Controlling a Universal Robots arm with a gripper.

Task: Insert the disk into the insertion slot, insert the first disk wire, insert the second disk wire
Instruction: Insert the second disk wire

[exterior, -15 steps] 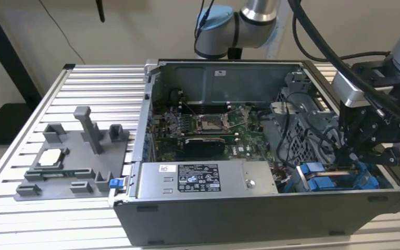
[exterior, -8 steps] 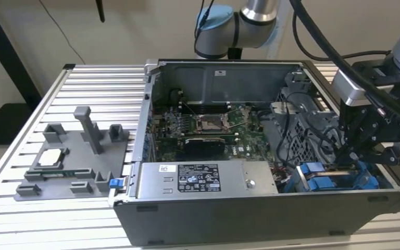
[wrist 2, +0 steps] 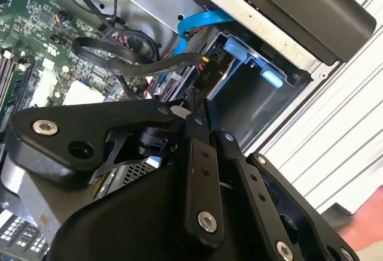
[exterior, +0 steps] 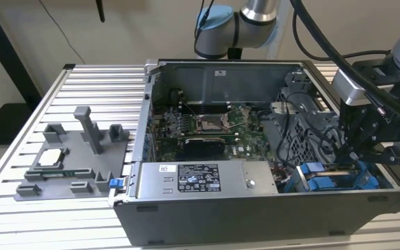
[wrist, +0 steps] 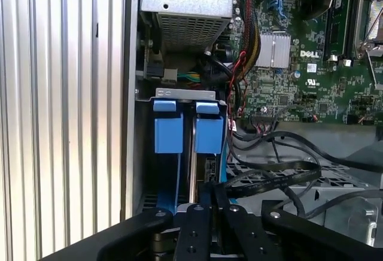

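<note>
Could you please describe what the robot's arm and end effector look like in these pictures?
The arm has silver-grey tubes and light-blue joint caps, with black cables trailing along it. The end effector is matte black, built from flat linkage bars fastened with silver screws.

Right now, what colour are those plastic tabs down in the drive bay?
Bright blue latches, clearest in the first wrist view, on the grey insertion slot.

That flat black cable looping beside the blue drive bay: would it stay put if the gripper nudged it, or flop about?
The flat black ribbon cable sags in loose curves over the perforated grey metal cage, so it is probably floppy and would likely shift when pushed. It looks thin, so probably light. The black gripper sits close beside it, so it might snag.
</note>
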